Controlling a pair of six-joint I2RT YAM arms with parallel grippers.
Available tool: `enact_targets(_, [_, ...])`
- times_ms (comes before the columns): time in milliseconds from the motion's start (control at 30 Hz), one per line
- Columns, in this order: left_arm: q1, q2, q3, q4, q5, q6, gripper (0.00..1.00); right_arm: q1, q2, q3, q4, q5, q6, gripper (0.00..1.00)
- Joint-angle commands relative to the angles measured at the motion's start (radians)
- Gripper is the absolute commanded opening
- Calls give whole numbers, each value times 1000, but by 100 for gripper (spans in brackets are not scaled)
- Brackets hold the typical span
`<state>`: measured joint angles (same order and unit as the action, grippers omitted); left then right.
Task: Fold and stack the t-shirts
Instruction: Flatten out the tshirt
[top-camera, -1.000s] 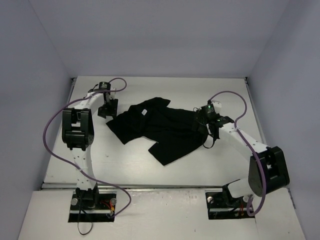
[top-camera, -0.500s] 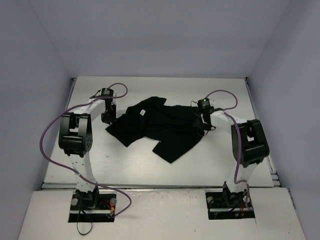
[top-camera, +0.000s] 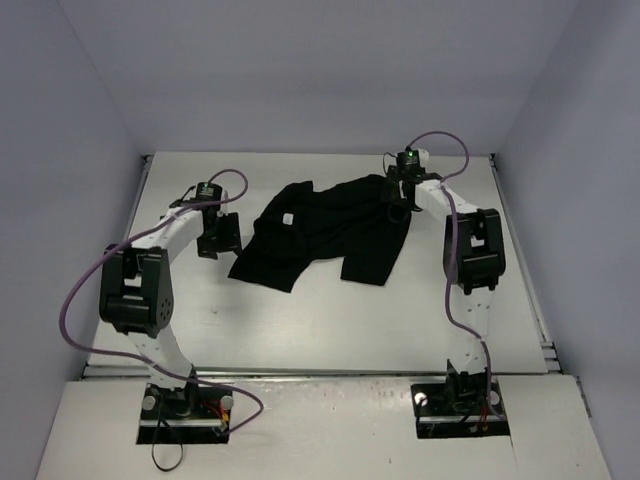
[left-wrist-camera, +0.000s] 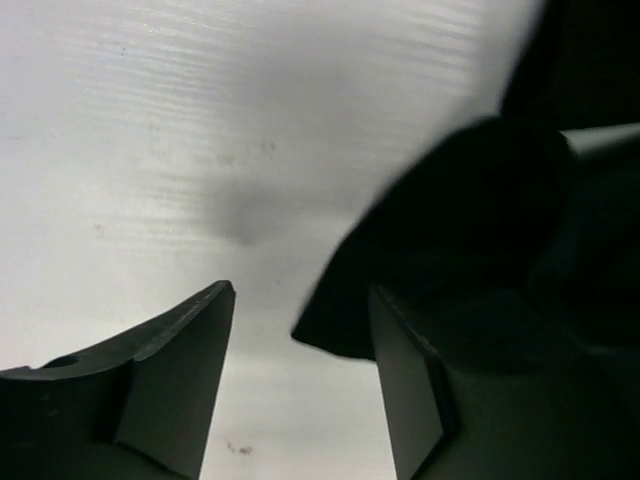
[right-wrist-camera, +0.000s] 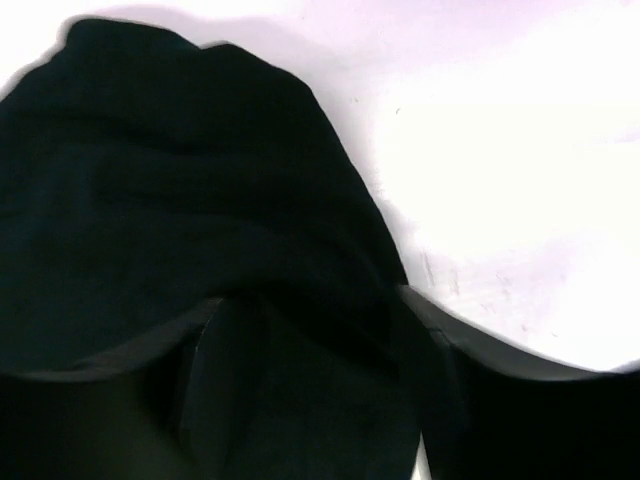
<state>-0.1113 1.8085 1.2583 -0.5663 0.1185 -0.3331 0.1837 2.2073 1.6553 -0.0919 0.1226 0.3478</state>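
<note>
One black t-shirt lies crumpled on the far half of the white table, with a small white neck label showing. My left gripper sits just off its left edge. In the left wrist view this gripper is open over bare table, and a corner of the t-shirt lies by the right finger. My right gripper rests on the shirt's far right corner. In the right wrist view its fingers stand apart, with the black cloth bunched under and between them.
Purple cables loop from both arms. The right forearm runs along the table's right side. Grey walls close in the table at the back and on both sides.
The right gripper has swung toward the far edge, and the shirt has shifted and bunched up with it. The left gripper has backed off the shirt's left edge and opened.
</note>
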Motion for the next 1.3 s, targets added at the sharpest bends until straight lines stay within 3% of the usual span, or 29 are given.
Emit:
enact_targets(0, [-69,-165,2,16,32,-49,58,-1,-206,-13,-5,18,-53,66])
enact_targets(100, [-125,-170,-21,34,22,-66,58,-1,-335,-129,-5,34,-52,69])
enact_targets(400, [-115,-80,-23,58,-108,-8,58,4,-697,-428,-15,-7,-9,81])
enact_targets(633, [-123,-6,-7,63,-98,5,59,61,-810,-579,-17,-50,18,91])
enact_targets(867, [-139,27,-75,101,-89,-34,59,270,-815,-667,-15,4,116,91])
enact_targets(967, [-138,36,-80,101,-95,-41,39,374,-797,-661,-17,60,169,90])
enact_targets(1033, [-140,40,-77,100,-95,-41,11,425,-764,-654,-17,109,193,88])
enact_targets(1067, [-140,36,-76,98,-91,-43,5,449,-743,-647,-18,118,202,87])
enact_targets(1133, [-139,23,-75,94,-78,-48,0,495,-707,-628,-21,135,223,84])
enact_targets(1267, [-139,-12,-74,80,-72,-55,0,553,-606,-589,-33,178,260,78])
